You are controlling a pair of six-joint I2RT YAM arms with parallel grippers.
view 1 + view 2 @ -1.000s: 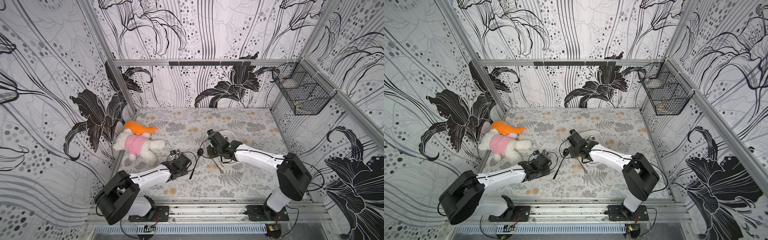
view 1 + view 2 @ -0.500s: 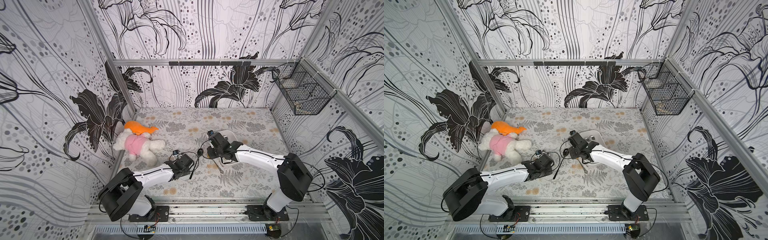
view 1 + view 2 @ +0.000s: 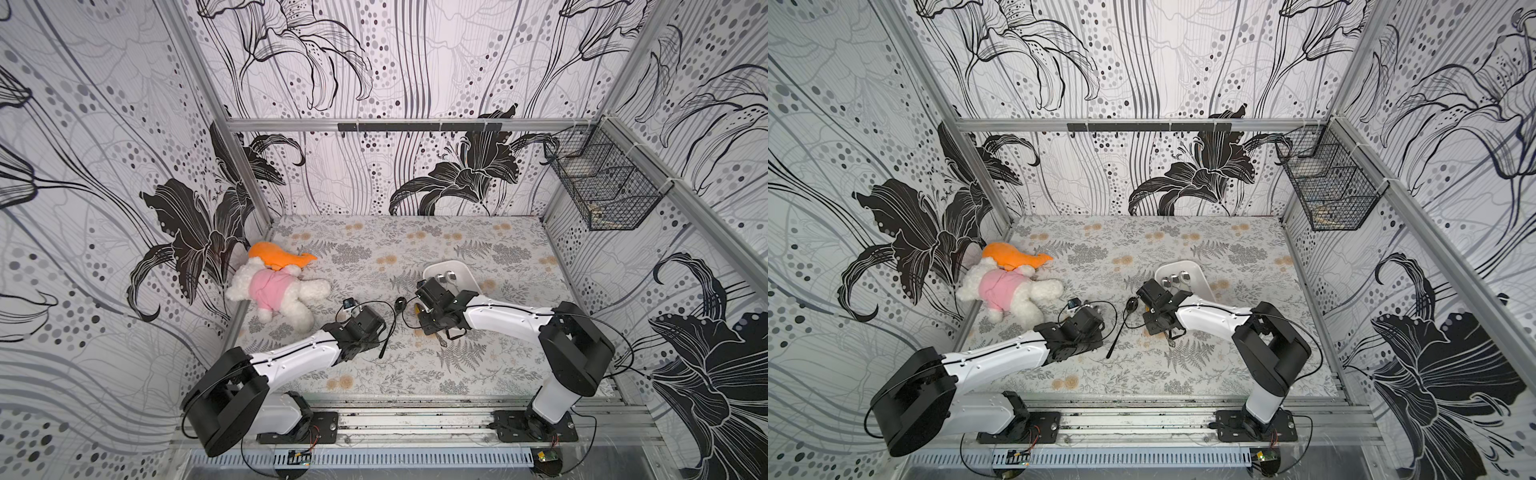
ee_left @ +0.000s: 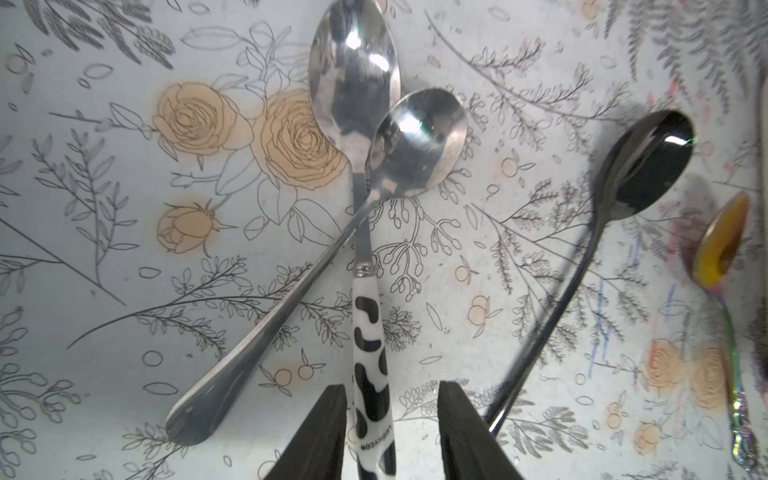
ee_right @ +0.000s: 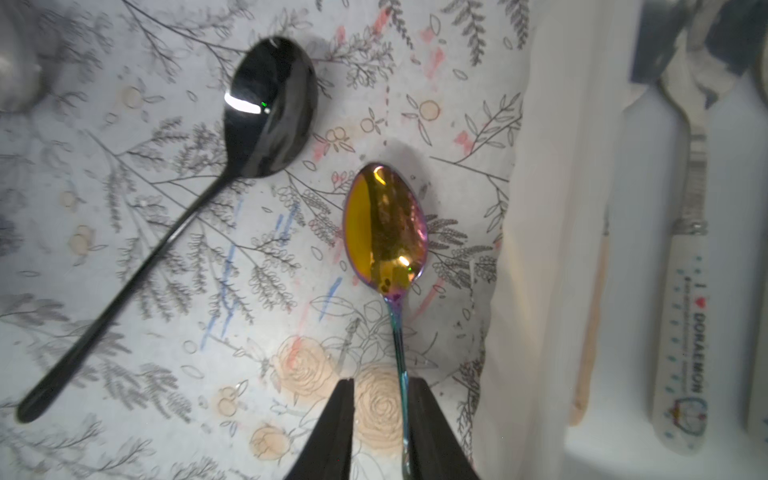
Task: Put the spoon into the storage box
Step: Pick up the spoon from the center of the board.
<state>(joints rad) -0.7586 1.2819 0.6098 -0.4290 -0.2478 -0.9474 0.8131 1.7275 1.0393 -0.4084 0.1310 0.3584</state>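
Rainbow-gold spoon (image 5: 384, 232) flat on mat (image 5: 124, 415), just beside white box (image 5: 552, 249) wall, so short carry. Right gripper (image 5: 380, 399) jaws apart, straddling thin handle, handle against one finger; not clamped. Left gripper (image 4: 392, 407) jaws apart astride cow-print spoon (image 4: 370, 332) handle, likely lining up grasp.

left gripper (image 4: 392, 388), right gripper (image 5: 382, 382): jaws apart
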